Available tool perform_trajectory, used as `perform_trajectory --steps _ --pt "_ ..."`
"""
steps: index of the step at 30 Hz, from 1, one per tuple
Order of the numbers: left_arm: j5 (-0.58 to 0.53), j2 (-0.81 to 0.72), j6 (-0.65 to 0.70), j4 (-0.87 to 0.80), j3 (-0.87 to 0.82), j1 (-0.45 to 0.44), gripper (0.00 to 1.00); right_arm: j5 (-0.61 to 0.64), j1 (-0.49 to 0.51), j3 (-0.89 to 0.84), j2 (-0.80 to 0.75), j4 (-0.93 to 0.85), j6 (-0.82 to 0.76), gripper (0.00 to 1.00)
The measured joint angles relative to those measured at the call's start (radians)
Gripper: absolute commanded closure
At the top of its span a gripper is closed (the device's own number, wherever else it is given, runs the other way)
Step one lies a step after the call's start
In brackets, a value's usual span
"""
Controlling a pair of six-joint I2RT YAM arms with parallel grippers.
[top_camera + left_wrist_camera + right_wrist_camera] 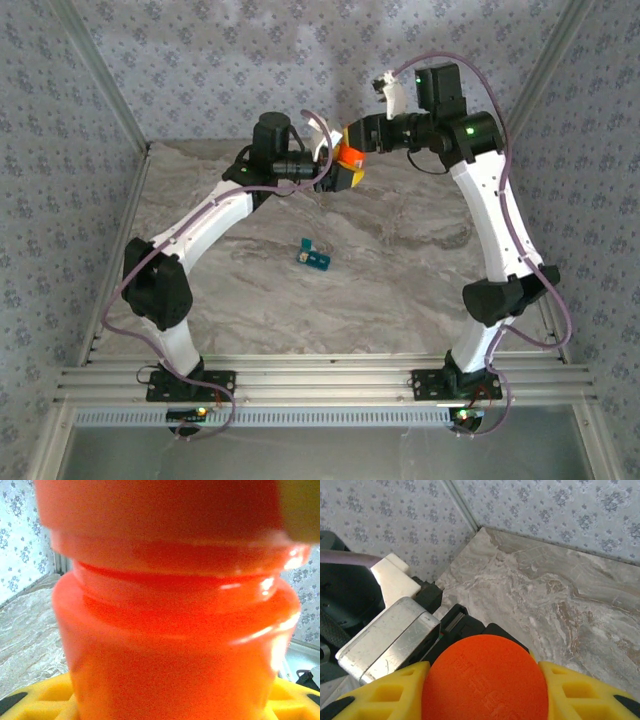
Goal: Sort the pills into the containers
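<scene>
Opening the orange bottle [350, 157] looks like the step in hand, held in the air over the far side of the table [420, 290]. Left hand [165, 700] is closed partway around the bottle body, yellow fingers [40, 702] on either side. Right hand [485, 690] is pinched on the cap [485, 670] from its end, fingers [385, 695] flanking it. Containers [313, 257], the teal strip, lie mid-table, well apart from both hands. To do it well, I'd judge: hold the body grip firm, twist the cap square on its axis, and don't let the mouth tip down once it frees, or pills spill.
</scene>
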Motion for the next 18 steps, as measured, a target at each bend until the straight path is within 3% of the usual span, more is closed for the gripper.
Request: perform_trajectory --steps 18 --pt "0.041 0.0 0.04 -0.096 0.016 0.003 1.0 -0.061 -0.008 -0.009 0.011 -0.051 -0.08 1.0"
